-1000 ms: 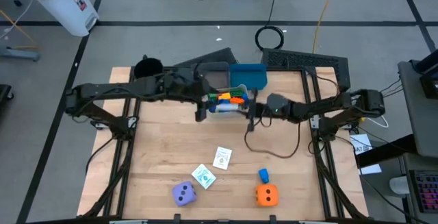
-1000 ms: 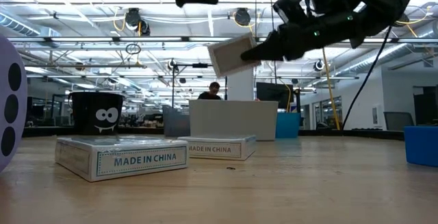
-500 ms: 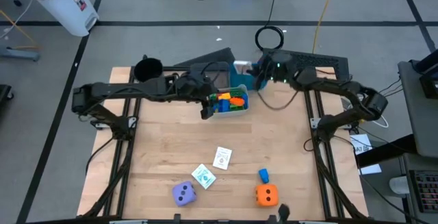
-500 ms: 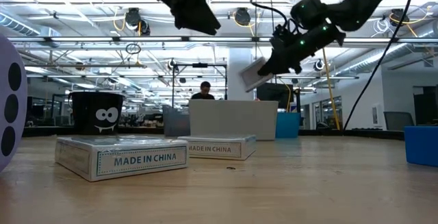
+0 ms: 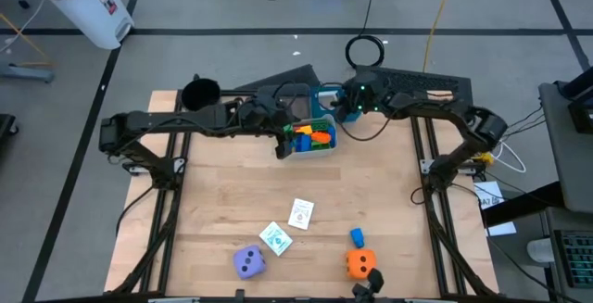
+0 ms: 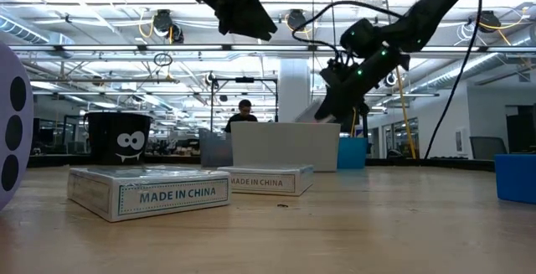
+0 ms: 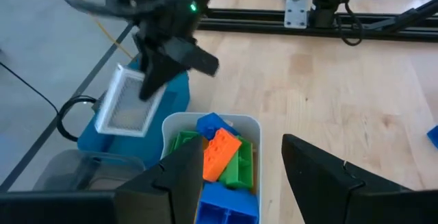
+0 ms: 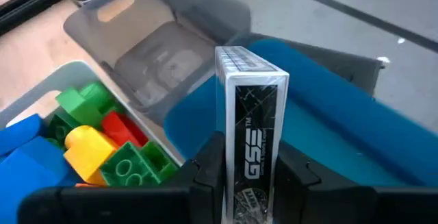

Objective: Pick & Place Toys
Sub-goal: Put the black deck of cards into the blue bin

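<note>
My right gripper (image 8: 250,200) is shut on a white card box (image 8: 250,114) held over the blue bin (image 8: 342,135) at the table's far edge. A white bin (image 7: 179,122) of coloured blocks (image 7: 222,157) stands beside it. My left gripper (image 7: 236,176) hovers open above that bin's near side, with nothing between its fingers. Two more card boxes (image 5: 300,213) (image 5: 276,237) lie flat near the front, along with a purple die (image 5: 249,262), an orange die (image 5: 361,264) and a blue block (image 5: 357,237). My right gripper pinches the card box between its two fingers, one on each broad face, at the box's end nearest the wrist (image 8: 250,183). The fingers slant down toward the left. The box sticks out ahead of them, narrow side up, clear above the blue bin.
A clear grey bin (image 5: 287,99) stands left of the blue bin, and a black cup (image 5: 199,91) at the far left corner. Bare wood lies between the bins and the toys at the front (image 5: 296,178).
My right gripper has carried the card box from beside the white bin toward the table's far edge, to over the blue bin. Its wrist has rolled, so the box now stands on edge. My left gripper has sunk a little over the white bin.
</note>
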`<state>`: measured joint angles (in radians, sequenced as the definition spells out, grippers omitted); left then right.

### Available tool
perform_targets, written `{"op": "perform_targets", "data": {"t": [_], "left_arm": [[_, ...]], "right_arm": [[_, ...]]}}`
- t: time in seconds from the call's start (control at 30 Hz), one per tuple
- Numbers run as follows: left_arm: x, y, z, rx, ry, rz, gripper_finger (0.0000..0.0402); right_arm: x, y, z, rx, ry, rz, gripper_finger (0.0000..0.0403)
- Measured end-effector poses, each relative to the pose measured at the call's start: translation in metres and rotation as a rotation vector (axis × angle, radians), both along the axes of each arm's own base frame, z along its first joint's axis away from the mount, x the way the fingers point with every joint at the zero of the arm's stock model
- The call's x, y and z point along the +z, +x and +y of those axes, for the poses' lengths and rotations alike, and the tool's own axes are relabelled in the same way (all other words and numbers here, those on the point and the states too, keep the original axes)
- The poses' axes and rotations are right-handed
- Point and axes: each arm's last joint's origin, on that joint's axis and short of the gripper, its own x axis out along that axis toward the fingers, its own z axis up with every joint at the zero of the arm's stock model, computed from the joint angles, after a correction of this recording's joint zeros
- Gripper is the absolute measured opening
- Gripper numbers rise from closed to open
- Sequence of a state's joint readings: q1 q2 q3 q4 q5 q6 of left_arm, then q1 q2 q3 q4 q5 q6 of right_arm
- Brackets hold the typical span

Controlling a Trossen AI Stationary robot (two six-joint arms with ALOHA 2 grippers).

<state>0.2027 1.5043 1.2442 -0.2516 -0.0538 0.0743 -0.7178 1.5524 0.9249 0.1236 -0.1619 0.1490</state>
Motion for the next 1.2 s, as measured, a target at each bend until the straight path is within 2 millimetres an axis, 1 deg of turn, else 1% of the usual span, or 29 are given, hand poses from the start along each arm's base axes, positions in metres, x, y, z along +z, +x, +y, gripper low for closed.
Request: {"op": "perform_targets", "data": {"t": [0.2, 0.37, 0.63, 0.8, 0.97, 1.1, 1.2], "left_arm": [[0.000, 0.000, 0.000, 0.001, -0.002, 0.004, 0.0205], [0.000, 0.000, 0.000, 0.003, -0.006, 0.003, 0.0205], [0.000, 0.000, 0.000, 0.008, -0.015, 0.002, 0.0205], [0.000, 0.000, 0.000, 0.015, -0.028, -0.002, 0.0205], [-0.001, 0.000, 0.000, 0.013, -0.025, -0.001, 0.0205], [0.000, 0.000, 0.000, 0.013, -0.025, -0.001, 0.0205], [-0.001, 0.000, 0.000, 0.014, -0.027, -0.001, 0.0205]], "right_arm": [[-0.017, 0.007, -0.003, -0.008, 0.041, 0.021, 0.0074], [-0.023, 0.008, -0.005, -0.010, 0.046, 0.033, 0.0075], [-0.033, 0.010, -0.007, -0.036, 0.041, 0.075, 0.0091], [-0.033, 0.009, -0.008, -0.085, 0.003, 0.096, 0.0103], [-0.033, 0.010, -0.007, -0.052, -0.027, 0.115, 0.0135], [-0.031, 0.011, -0.007, -0.053, -0.040, 0.104, 0.0177], [-0.024, 0.010, -0.006, -0.063, -0.059, 0.091, 0.0207]]}}
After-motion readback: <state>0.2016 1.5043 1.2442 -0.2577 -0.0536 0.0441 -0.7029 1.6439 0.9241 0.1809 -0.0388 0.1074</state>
